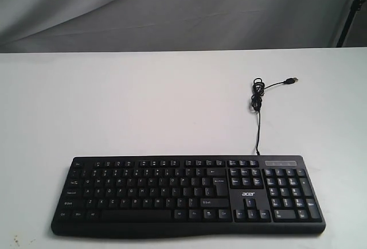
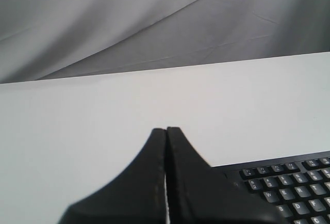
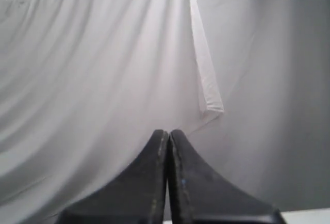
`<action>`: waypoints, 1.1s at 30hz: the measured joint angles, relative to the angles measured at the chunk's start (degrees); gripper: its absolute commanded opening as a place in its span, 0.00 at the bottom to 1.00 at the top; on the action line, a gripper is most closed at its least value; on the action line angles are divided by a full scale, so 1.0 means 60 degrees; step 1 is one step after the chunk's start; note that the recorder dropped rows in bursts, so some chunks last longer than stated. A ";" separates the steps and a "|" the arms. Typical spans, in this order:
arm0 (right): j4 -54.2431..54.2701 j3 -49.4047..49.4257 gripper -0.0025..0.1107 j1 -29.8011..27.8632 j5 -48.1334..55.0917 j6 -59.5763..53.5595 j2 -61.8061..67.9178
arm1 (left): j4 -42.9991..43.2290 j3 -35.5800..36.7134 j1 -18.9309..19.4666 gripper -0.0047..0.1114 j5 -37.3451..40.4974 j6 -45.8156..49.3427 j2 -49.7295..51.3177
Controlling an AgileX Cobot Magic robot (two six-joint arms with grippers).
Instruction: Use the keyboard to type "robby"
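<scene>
The wide black keyboard with white legends and an "acer" logo lies flat near the table's front edge in the exterior view. Its thin black USB cable runs back from the top edge to a loose coil and a free plug. Neither arm appears in the exterior view. In the left wrist view my left gripper is shut and empty, with a corner of the keyboard beside it. My right gripper is shut on nothing and faces only the cloth backdrop.
A white table carries the keyboard and reaches back to a grey-white draped cloth. A dark stand leg shows at the far right behind the table.
</scene>
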 measured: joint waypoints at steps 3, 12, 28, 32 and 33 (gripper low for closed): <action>-0.0095 0.0954 0.02 -0.0229 0.0060 0.0719 -0.0554 | 0.0000 0.0000 0.0000 0.04 0.0000 0.0000 0.0000; -0.0329 0.1946 0.02 -0.0306 -0.0046 0.1963 -0.2038 | 0.0000 0.0000 0.0000 0.04 0.0000 0.0000 0.0000; -0.4450 0.3911 0.02 -0.0306 0.0042 0.4027 -0.2197 | 0.0000 0.0000 0.0000 0.04 0.0000 0.0000 0.0000; -0.4954 0.4209 0.02 -0.0306 0.0061 0.4086 -0.2197 | 0.0000 0.0000 0.0000 0.04 0.0000 0.0000 0.0000; -0.5120 0.4316 0.02 -0.0306 0.0080 0.4136 -0.2197 | 0.0000 0.0000 0.0000 0.04 0.0000 0.0000 0.0000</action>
